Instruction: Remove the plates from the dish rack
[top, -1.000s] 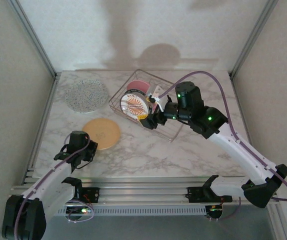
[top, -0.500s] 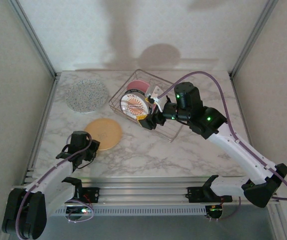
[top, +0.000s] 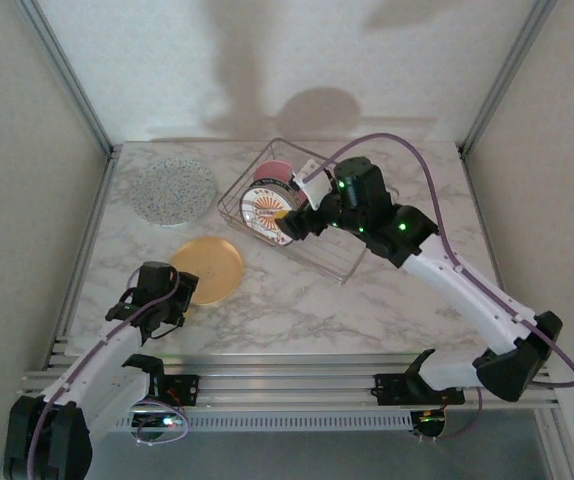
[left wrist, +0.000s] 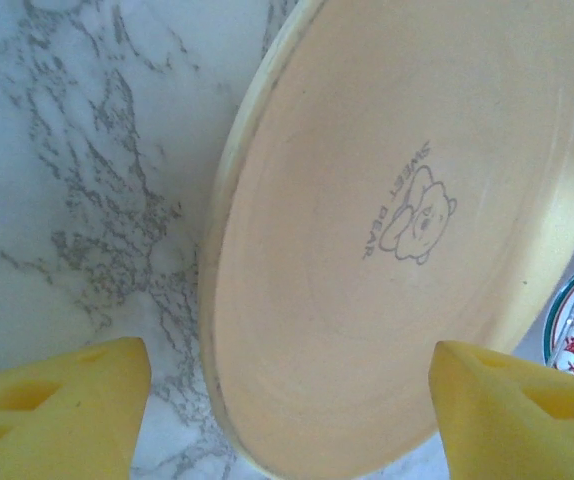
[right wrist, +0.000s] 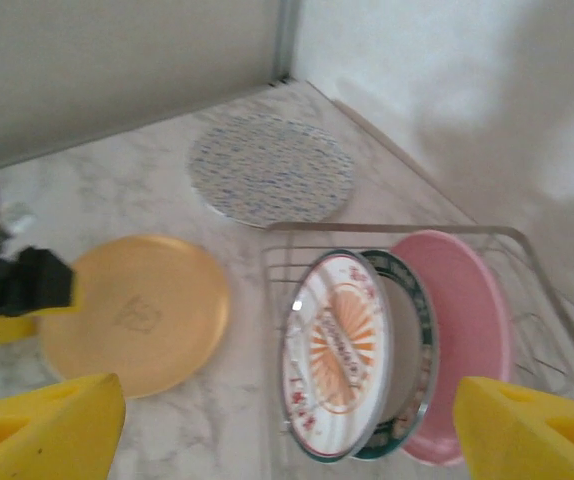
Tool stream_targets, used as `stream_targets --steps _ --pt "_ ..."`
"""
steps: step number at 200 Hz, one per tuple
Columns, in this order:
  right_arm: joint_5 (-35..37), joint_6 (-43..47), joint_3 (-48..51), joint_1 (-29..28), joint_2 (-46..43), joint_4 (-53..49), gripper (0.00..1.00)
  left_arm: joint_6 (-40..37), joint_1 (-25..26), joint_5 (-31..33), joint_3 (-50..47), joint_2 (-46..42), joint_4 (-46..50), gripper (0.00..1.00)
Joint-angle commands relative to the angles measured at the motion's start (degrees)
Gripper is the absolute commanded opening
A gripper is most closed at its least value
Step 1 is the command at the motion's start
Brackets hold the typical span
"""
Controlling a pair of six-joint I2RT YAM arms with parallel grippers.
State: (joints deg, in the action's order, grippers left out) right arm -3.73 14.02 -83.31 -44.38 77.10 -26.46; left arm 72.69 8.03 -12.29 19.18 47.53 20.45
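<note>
Marble tabletop carries the dish rack (right wrist: 387, 228); in it the sunburst plate (right wrist: 337, 350) stands upright, just ahead of the right gripper (right wrist: 287, 430), with the pink plate (right wrist: 472, 330) behind. The jaws are spread wide, holding nothing. Best to straddle the sunburst rim squarely, close firmly, then lift straight up clear of the prongs.

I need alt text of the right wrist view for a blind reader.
In the dish rack three plates stand on edge: sunburst plate, dark-rimmed plate, pink plate. An orange plate and a speckled plate lie flat on the table.
</note>
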Motion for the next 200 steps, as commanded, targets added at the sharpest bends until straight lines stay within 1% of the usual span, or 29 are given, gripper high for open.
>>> stream_targets --steps 1,8,37,54,75,94,126,150,167,182,200 --pt "8.9 -0.1 -5.8 1.3 3.2 -1.2 0.85 1.6 -0.5 2.7 3.1 -2.6 6.7 0.76" --pt "8.8 -0.2 -7.1 3.5 4.6 -1.9 0.85 1.8 -0.5 3.0 3.8 -3.2 7.7 0.76" --pt "7.3 -0.9 -11.8 7.2 10.2 -4.0 0.84 2.6 -0.4 5.8 8.5 -6.4 12.8 0.77" --pt "7.5 -0.3 -13.1 8.4 13.4 -4.1 0.82 2.4 -0.4 8.3 12.8 -7.4 15.5 0.77" --pt "7.8 1.7 -14.5 9.2 17.3 -3.9 0.81 0.1 -0.4 10.6 19.5 -6.5 16.9 0.77" --pt "7.1 3.0 -15.7 10.1 20.7 -3.8 0.8 -2.9 -0.4 10.6 24.9 -4.9 13.7 0.77" --pt "6.5 4.4 -18.4 11.5 26.2 -4.6 0.75 -9.6 0.2 5.4 34.1 0.6 4.1 0.77" --pt "7.2 5.1 -20.9 12.1 30.1 -5.9 0.73 -16.1 3.4 3.2 43.1 5.9 0.4 0.77" --pt "8.2 5.4 -22.3 12.3 32.3 -6.4 0.72 -19.9 6.5 3.7 48.9 9.4 0.7 0.77" --pt "8.6 5.4 -23.5 12.3 33.8 -6.4 0.69 -20.8 8.6 4.1 51.1 11.2 0.5 0.77" --pt "9.7 5.0 -25.0 12.4 35.7 -6.7 0.67 -19.6 10.1 4.4 50.3 11.4 -1.5 0.77"
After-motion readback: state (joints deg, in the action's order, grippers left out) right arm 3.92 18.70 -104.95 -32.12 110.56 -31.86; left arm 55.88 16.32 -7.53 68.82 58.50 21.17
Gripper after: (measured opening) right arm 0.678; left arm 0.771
